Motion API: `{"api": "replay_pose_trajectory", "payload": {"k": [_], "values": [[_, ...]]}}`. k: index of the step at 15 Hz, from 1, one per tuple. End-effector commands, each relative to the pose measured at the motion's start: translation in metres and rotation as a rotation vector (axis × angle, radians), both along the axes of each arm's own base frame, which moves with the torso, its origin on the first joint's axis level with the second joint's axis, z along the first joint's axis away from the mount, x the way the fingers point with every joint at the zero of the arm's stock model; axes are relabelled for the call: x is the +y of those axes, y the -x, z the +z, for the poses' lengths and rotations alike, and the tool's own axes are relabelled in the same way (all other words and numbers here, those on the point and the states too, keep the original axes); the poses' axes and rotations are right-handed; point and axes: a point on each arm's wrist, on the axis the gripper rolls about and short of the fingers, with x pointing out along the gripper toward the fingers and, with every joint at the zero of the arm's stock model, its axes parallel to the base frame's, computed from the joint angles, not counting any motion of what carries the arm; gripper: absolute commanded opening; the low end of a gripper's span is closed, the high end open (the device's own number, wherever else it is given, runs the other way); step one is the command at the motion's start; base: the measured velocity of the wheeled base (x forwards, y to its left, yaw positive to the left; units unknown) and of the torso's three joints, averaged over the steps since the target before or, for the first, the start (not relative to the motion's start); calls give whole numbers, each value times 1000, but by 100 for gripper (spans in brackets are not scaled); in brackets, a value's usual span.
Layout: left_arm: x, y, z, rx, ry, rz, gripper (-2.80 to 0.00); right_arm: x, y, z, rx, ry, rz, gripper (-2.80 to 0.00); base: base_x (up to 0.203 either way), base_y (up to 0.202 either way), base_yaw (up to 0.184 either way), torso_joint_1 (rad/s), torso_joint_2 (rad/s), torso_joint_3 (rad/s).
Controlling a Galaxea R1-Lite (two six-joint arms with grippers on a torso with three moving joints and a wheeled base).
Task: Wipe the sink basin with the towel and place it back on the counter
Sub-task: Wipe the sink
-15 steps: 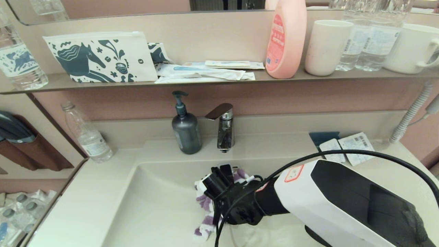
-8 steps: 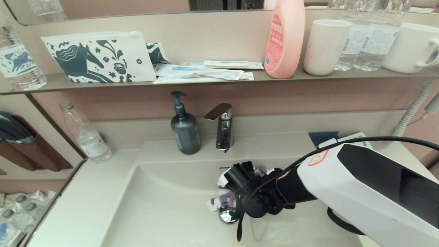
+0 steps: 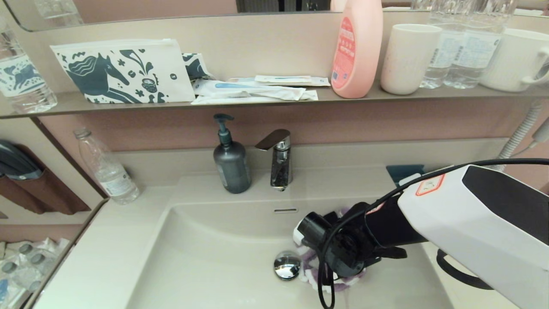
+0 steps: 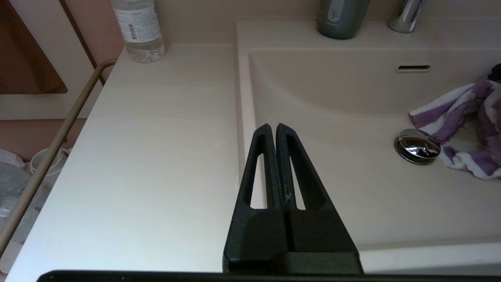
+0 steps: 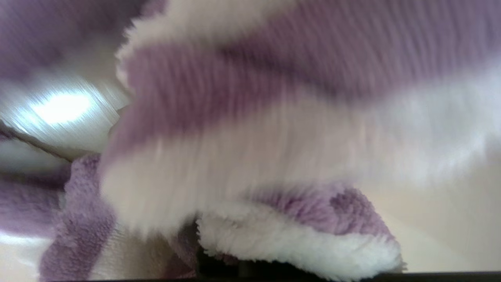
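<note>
The purple-and-white striped towel (image 3: 309,274) lies bunched on the floor of the cream sink basin (image 3: 214,257), just right of the chrome drain plug (image 3: 287,265). My right gripper (image 3: 332,216) is down in the basin, shut on the towel, and its wrist covers most of the cloth. Towel pile (image 5: 250,129) fills the right wrist view and hides the fingers. In the left wrist view the towel (image 4: 450,113) reaches the drain plug (image 4: 417,145). My left gripper (image 4: 273,127) is shut and empty above the counter (image 4: 156,137) at the basin's left rim.
A grey soap dispenser (image 3: 232,161) and chrome tap (image 3: 279,159) stand behind the basin. A water bottle (image 3: 107,167) stands at the counter's back left, paper sachets (image 3: 407,178) at back right. The shelf above carries a horse-print pouch (image 3: 124,71), pink bottle (image 3: 357,47) and cups (image 3: 407,58).
My right gripper has swept the towel rightward across the basin floor, from left of the drain to its right. The drain plug is uncovered now.
</note>
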Motion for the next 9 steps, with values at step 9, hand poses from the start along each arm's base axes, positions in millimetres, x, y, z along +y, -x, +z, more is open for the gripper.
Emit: {"api": "replay_pose_trajectory", "payload": {"k": [9], "values": [[0, 0, 0, 1, 0, 0, -280, 62, 13, -35, 205, -218, 135, -280, 0, 0, 0, 0, 0, 0]]}}
